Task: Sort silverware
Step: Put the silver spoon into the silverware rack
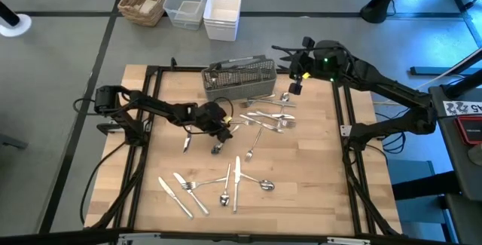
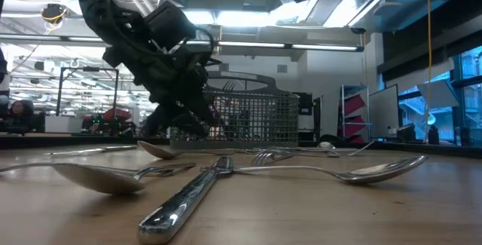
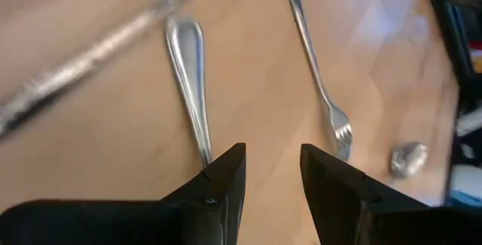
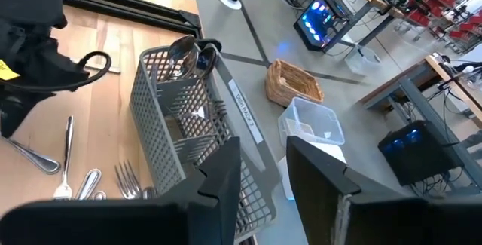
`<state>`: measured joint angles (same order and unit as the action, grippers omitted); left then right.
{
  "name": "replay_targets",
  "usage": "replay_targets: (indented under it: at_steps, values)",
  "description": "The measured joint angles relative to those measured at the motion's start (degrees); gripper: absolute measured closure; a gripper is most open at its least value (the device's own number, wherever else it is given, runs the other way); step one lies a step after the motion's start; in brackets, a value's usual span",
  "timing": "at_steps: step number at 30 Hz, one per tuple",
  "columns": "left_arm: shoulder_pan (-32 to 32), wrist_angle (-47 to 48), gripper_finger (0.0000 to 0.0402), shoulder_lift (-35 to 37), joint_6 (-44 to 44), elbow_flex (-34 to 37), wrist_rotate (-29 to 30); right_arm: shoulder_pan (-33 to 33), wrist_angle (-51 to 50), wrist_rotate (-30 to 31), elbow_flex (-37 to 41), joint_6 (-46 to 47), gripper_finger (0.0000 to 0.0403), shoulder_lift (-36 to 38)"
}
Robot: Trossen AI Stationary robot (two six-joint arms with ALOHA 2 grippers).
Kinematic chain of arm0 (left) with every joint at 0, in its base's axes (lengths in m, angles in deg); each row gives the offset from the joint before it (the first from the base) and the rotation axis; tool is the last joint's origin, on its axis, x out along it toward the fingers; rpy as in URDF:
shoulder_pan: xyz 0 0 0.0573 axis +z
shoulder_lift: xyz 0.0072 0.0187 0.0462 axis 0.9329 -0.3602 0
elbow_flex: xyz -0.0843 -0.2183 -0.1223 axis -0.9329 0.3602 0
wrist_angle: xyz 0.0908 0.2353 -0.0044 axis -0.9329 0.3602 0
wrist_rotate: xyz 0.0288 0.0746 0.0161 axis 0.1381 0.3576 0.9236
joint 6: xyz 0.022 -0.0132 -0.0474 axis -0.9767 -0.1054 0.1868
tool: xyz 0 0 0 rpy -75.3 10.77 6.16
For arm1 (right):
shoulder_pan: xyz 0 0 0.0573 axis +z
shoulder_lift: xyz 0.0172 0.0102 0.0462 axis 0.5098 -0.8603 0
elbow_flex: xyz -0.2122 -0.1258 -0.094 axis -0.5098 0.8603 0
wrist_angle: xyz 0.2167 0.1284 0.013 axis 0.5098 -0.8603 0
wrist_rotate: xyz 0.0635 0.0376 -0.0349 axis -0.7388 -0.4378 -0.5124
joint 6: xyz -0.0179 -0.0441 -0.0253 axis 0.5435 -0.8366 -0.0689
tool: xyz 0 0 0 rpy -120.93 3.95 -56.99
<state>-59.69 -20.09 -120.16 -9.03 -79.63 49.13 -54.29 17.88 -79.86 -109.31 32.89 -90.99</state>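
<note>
Left gripper (image 1: 218, 127) low over wooden table (image 1: 316, 177), just in front of mesh caddy (image 1: 239, 78); jaws parted, nothing between them, fingers (image 3: 226, 177) above handle of one piece lying flat. Right gripper (image 1: 295, 81) raised beside caddy's right end; jaws parted, empty. Silverware (image 1: 226, 185) loose on table: cluster of forks and spoons (image 1: 269, 117) right of left gripper, near caddy; knives, forks, spoons spread farther from caddy, toward front edge. Few pieces stand inside caddy.
</note>
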Motion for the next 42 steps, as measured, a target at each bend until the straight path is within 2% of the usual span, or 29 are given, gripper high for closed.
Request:
replay_targets:
  at_steps: [5,10,14,19,26,37,42]
  values:
    - [-2.92,6.93,0.0281,0.0,-7.89,-3.75,3.64,0.0,-1.25,0.0,0.0,0.01,0.0291,0.0]
    - [-8.77,20.81,0.0295,0.0,-18.81,-9.11,14.82,0.0,-1.86,0.0,0.0,0.01,0.0291,0.01]
    - [-11.72,21.9,0.0312,0.0,-19.23,-9.8,20.83,0.0,-1.88,0.0,0.0,0.01,0.0291,0.01]
    - [-12.79,23.9,0.0323,-1.22,-14.46,-9.78,21.33,0.0,-1.87,0.0,0.0,0.03,0.0291,-0.01]
    - [-12.11,23.89,0.0315,-3.73,-8.39,-9.73,21.42,0.0,-1.86,0.0,0.0,0.07,0.0291,0.0]
    - [-10.91,23.72,0.0249,-3.74,-5.92,-9.71,21.37,0.0,-2.45,0.0,0.0,0.1,0.0291,-0.01]
    - [-10.98,23.8,0.0244,-4.63,-9.04,-9.71,21.37,0.0,-2.66,-0.02,0.0,0.12,0.0291,-0.01]
